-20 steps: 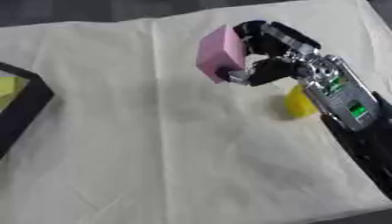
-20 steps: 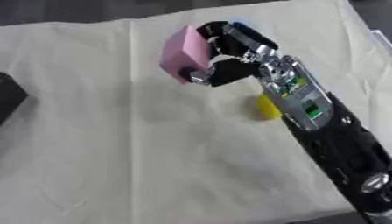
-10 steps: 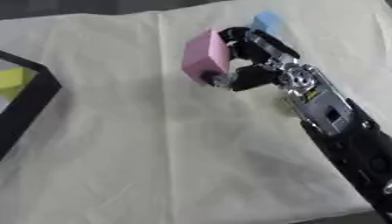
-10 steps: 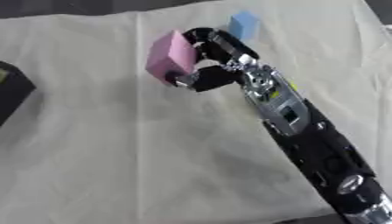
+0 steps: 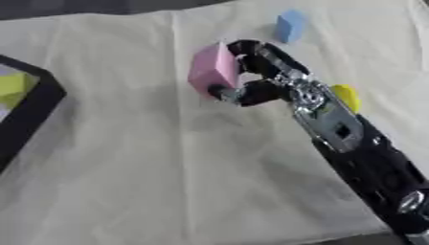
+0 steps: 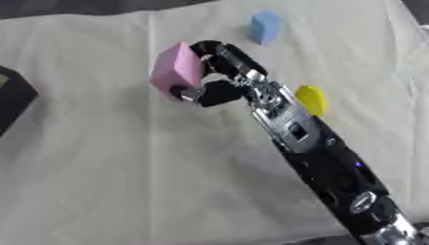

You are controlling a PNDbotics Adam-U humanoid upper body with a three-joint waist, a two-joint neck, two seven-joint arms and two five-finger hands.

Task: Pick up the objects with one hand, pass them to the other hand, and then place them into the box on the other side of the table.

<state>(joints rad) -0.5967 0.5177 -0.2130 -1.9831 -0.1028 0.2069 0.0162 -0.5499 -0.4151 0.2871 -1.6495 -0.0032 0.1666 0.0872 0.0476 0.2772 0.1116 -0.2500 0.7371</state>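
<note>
The right robot hand grips the pink block — fingers curled over its top, thumb under it — above the cloth-covered surface. Beyond the robot hand lies a blue block; a yellow block lies just beside its wrist. Far to its left is the black box (something yellow inside).

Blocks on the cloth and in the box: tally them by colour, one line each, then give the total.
Pink: 1, the pink block held in the right robot hand.
Blue: 1, the blue block at the far side of the cloth.
Yellow: 2, the yellow block beside the right arm, and the yellow piece in the black box.
Total: 4
</note>
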